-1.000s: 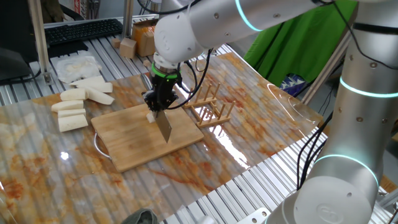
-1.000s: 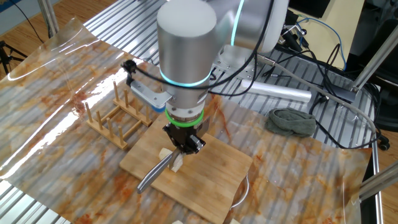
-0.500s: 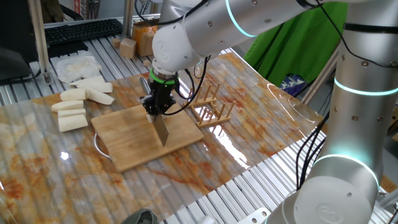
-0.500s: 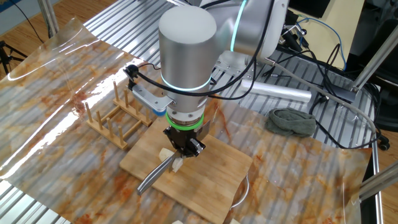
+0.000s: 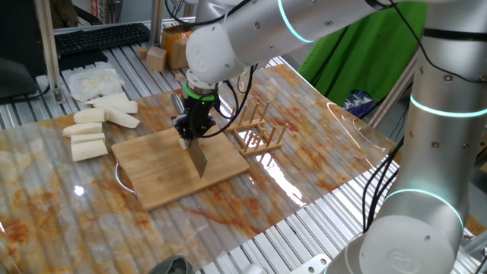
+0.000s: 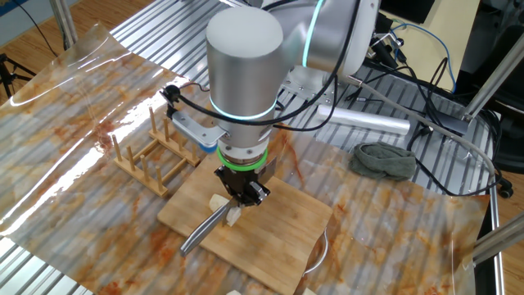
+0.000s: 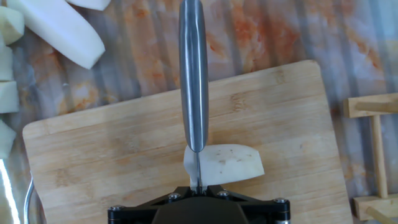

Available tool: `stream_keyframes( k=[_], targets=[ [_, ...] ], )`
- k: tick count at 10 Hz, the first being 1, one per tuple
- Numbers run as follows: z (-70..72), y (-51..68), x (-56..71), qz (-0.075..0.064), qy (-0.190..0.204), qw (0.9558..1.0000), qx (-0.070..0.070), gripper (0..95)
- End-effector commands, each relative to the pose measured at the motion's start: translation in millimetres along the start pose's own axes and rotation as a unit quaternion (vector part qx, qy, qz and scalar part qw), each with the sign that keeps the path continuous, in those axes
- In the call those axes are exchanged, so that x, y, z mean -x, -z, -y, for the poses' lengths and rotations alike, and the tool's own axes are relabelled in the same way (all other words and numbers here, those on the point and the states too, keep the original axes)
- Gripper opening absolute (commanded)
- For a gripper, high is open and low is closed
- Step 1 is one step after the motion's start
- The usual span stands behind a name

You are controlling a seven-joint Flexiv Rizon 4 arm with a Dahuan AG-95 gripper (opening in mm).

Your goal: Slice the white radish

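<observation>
My gripper (image 7: 198,186) is shut on a steel knife (image 7: 194,81) whose handle runs straight out ahead of it. The blade's heel rests across the left end of the white radish (image 7: 230,165), a pale chunk that lies on the wooden cutting board (image 7: 93,155). In one fixed view the gripper (image 5: 190,129) stands over the board (image 5: 152,171) with the knife (image 5: 198,158) slanting down onto the board. In the other fixed view two white radish bits (image 6: 218,201) show on either side of the knife (image 6: 201,231) under the gripper (image 6: 239,195).
Larger white radish sticks (image 5: 91,129) lie left of the board, with a white plastic bag (image 5: 91,80) behind them. A wooden rack (image 5: 257,129) stands just right of the board. A grey cloth (image 6: 385,160) lies further off. A transparent sheet covers the table.
The gripper and knife have lowered slightly over the radish; the grip on the knife is unchanged.
</observation>
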State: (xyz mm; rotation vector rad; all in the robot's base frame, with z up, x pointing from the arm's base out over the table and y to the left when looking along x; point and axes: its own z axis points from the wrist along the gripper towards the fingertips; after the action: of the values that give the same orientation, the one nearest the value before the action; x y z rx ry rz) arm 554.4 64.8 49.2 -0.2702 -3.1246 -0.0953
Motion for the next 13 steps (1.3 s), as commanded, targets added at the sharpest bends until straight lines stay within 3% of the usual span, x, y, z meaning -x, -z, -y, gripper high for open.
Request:
stream_keyframes(
  k=[1,4,7,8,11,13],
  targets=[
    [0.2,2.7,-0.6,0.001,0.001,1.0,0.0,0.0],
    [0.1,2.8,-0.5,0.001,-0.002,1.0,0.002,0.0],
    [-5.5,-20.6,3.1,0.015,-0.003,0.9999,0.006,0.0],
    [-5.8,-21.9,3.4,0.005,0.0,1.0,0.002,0.0],
    [-6.9,-17.3,2.8,0.006,-0.006,0.9999,0.011,0.0],
    [-6.5,-6.9,0.6,0.001,-0.004,1.0,0.001,0.0]
  ],
)
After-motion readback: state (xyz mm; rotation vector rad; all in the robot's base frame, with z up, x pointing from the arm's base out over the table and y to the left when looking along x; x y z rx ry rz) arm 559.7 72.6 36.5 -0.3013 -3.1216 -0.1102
